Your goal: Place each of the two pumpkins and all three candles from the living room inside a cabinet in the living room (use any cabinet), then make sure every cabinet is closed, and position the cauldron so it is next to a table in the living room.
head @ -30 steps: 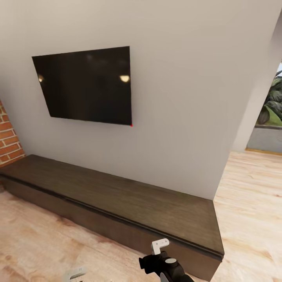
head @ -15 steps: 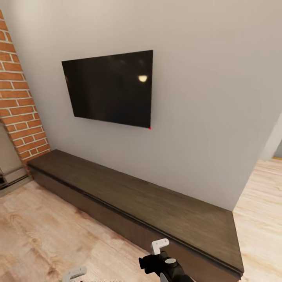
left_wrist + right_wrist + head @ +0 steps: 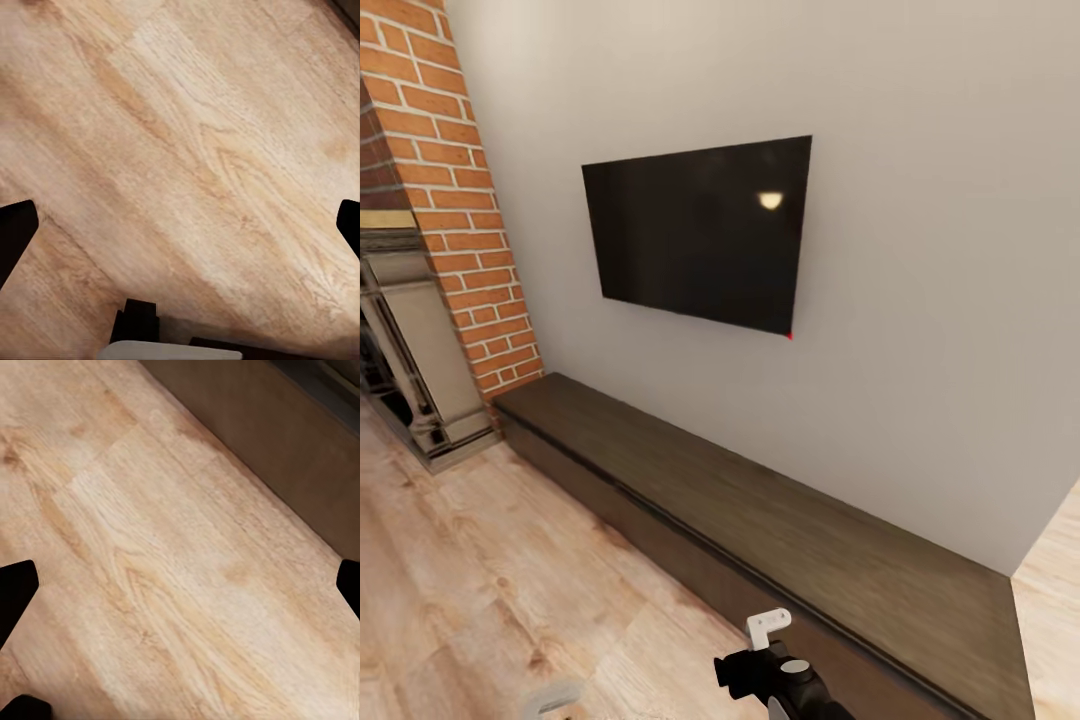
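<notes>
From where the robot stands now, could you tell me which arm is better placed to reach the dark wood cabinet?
Probably the right: the right gripper sits near the cabinet front, whereas the left gripper hangs over bare floor.

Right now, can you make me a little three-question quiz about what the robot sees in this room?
1. True or false: the TV hangs on the wall above the cabinet.
2. What stands at the cabinet's left end? A) brick fireplace B) sofa C) window
3. Fill in: both wrist cameras look down at the wooden ____.

Key: 1 true; 2 A; 3 floor.
</notes>
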Robot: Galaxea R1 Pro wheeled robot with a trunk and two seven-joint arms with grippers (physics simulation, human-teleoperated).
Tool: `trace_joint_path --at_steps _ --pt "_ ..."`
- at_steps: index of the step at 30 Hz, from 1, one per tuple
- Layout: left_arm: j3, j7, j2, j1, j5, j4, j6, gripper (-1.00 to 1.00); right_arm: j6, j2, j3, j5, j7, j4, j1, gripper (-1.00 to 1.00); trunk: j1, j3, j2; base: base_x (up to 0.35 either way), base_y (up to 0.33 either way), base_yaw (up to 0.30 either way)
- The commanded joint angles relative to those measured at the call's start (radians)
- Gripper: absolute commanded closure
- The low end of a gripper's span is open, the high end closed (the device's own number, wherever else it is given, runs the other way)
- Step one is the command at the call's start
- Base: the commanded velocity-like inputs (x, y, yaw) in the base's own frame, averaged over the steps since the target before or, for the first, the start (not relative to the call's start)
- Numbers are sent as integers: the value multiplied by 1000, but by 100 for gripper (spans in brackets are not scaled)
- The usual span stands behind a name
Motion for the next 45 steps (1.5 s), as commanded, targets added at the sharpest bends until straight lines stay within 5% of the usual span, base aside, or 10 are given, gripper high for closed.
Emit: trace_joint_path --at_steps 1,45 --pt "-1 6 0 0 10 -1 5 -100 3 -1 3 -11 -10 -2 -1 -100 -4 2 7 0 0 276" --pt "-3 6 0 -1 10 -4 13 -100 3 -1 7 -9 -8 0 -1 -100 -173 133 315 0 0 276"
